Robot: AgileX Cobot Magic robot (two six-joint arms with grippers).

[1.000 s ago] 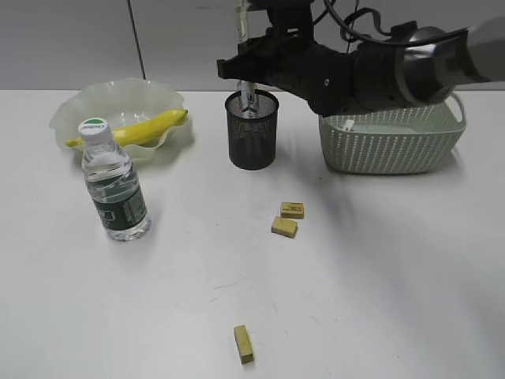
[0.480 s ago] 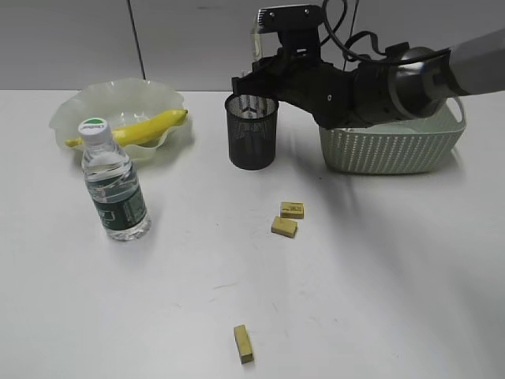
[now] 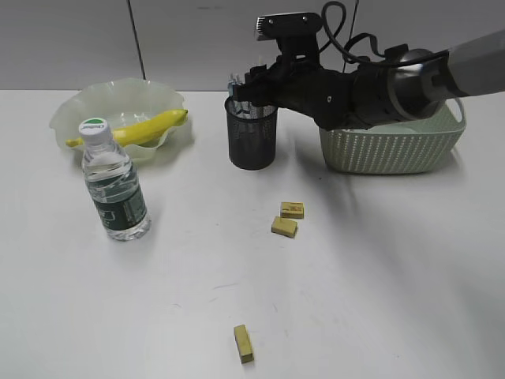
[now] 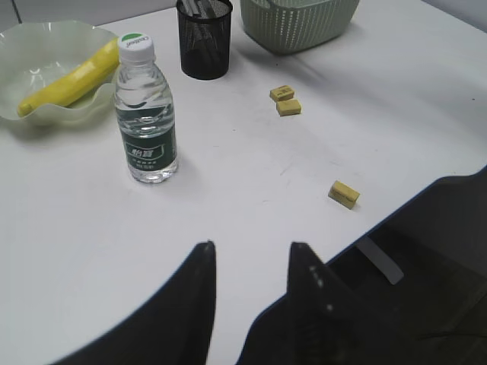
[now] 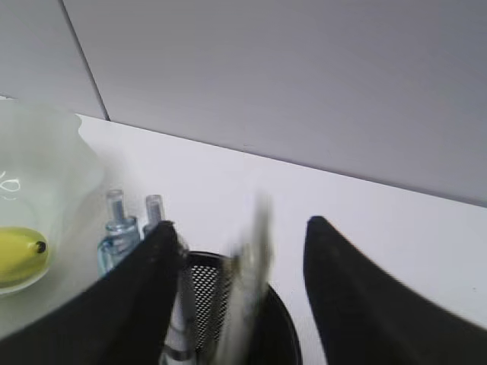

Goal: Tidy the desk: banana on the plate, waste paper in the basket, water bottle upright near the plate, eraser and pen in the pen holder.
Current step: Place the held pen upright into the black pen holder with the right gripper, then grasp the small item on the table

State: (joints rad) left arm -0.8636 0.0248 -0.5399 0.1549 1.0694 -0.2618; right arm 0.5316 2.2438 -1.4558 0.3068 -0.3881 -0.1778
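Right gripper (image 3: 251,88) jaws spread, releasing pen (image 5: 251,281) into far-centre pen holder (image 3: 252,134), left gripper (image 4: 251,262) parted, empty; risk: retreating jaw clips holder, tipping it, erasers (image 3: 285,227) still on desk (image 3: 379,284).

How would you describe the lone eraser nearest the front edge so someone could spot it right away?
Start at the black mesh pen holder at the back of the white desk and come straight toward the front edge. Past the two erasers lying together mid-desk, one small yellow-tan eraser lies alone, far from everything else.
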